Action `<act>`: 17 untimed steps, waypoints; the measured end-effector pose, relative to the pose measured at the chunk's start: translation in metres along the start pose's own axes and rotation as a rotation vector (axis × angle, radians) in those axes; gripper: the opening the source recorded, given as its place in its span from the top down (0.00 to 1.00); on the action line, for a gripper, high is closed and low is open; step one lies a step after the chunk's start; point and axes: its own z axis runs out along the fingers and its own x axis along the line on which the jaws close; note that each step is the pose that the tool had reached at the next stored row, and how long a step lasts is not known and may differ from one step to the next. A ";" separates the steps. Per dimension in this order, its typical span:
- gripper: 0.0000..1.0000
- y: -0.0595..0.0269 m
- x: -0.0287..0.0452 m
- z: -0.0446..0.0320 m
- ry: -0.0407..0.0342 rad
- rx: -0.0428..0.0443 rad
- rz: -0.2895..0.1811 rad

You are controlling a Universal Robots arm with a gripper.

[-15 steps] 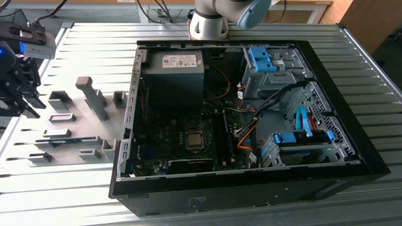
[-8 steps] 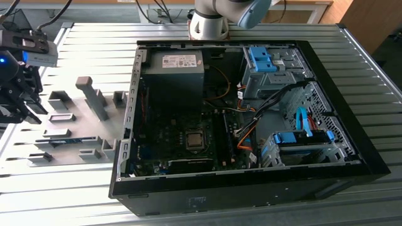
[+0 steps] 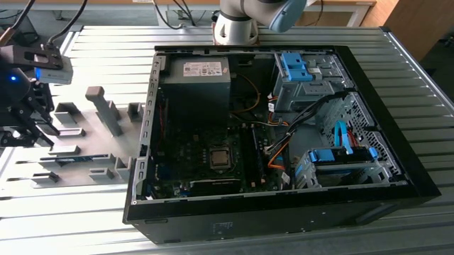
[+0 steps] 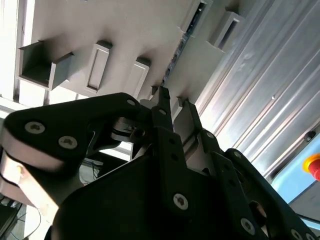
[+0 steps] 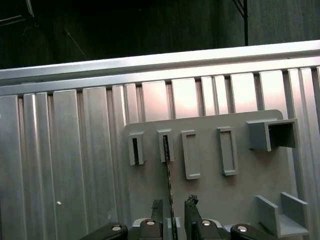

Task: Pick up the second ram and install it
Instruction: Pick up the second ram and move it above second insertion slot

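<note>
End effector (image 5: pixel 173 204) released, hovering above second ram (image 5: pixel 168 175) edge.

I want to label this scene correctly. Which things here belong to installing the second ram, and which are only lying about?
For the job: second ram, on edge in the grey holder plate; gripper, open, hovering above it; motherboard in the open computer case.

Lying about: other grey holder blocks; power supply; blue drive brackets; red button.
</note>
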 end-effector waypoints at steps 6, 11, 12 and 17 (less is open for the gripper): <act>0.69 -0.0002 0.0001 0.0022 0.0006 -0.0004 -0.018; 0.69 -0.0002 0.0001 0.0046 0.0003 0.0000 -0.019; 0.69 -0.0003 0.0001 0.0064 0.0006 -0.0003 -0.022; 0.69 -0.0007 0.0010 0.0153 0.0007 -0.0004 -0.027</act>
